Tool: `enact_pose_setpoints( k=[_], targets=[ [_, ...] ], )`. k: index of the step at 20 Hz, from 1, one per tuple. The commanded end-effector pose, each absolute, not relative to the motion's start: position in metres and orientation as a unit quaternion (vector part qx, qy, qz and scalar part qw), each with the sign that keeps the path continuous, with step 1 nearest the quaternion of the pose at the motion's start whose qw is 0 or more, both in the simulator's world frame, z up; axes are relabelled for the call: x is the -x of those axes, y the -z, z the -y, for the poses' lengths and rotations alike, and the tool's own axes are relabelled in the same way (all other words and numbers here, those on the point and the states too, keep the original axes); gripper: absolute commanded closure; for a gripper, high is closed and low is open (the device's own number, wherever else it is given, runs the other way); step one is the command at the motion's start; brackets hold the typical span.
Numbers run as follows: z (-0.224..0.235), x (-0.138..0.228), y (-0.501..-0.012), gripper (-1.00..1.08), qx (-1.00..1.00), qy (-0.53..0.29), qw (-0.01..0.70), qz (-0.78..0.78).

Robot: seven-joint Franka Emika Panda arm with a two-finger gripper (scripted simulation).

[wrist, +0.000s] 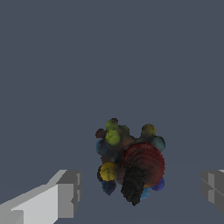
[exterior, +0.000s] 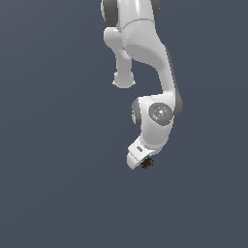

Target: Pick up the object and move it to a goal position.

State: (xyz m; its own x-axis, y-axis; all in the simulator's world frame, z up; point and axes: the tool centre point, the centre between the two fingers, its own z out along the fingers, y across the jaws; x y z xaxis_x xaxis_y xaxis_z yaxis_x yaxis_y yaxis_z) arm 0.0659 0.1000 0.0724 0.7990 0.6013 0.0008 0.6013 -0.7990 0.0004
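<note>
You see the white arm (exterior: 145, 63) reaching down from the top of the exterior view, bent at its joints, with the gripper (exterior: 144, 163) at its lowest point, a little toward the exterior view's right of centre. The object (exterior: 147, 163) shows there only as a tiny dark speck with flecks of colour, tucked right under the white hand and partly hidden by it. Around it you have nothing but flat grey-blue ground (exterior: 58, 193).

In the wrist view you get the object (wrist: 129, 164) much closer: a lumpy dark cluster of small balls, with a large red lobe, yellow and yellow-green bumps, blue and teal patches, and a black ridged stub sticking out. The gripper (wrist: 142, 192) is spread wide. One grey finger pad (wrist: 68, 192) sits on one side of the cluster and the other (wrist: 213, 190) at the opposite edge of the picture, and you can see clear gaps between each pad and the object. The cluster lies between the fingers, nearer to the first pad than to the second. Neither pad touches it.
</note>
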Motion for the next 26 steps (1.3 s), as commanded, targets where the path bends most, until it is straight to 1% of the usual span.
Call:
enact_pose_setpoints(
  k=[1,7,12,13,22,26],
  targets=[
    [-0.100,-0.065,-0.062,-0.92,-0.948,0.000,0.000,-0.318],
    [-0.100,-0.065,-0.033,-0.92,-0.948,0.000,0.000,-0.319],
    [-0.101,-0.066,-0.030,-0.92,-0.948,0.000,0.000,-0.319],
    [-0.101,-0.066,-0.030,1.08,-0.948,0.000,0.000,-0.319],
    [-0.101,-0.066,-0.030,1.08,-0.948,0.000,0.000,-0.319],
    [-0.098,-0.069,-0.038,1.08,-0.948,-0.004,0.001,-0.318]
  ],
)
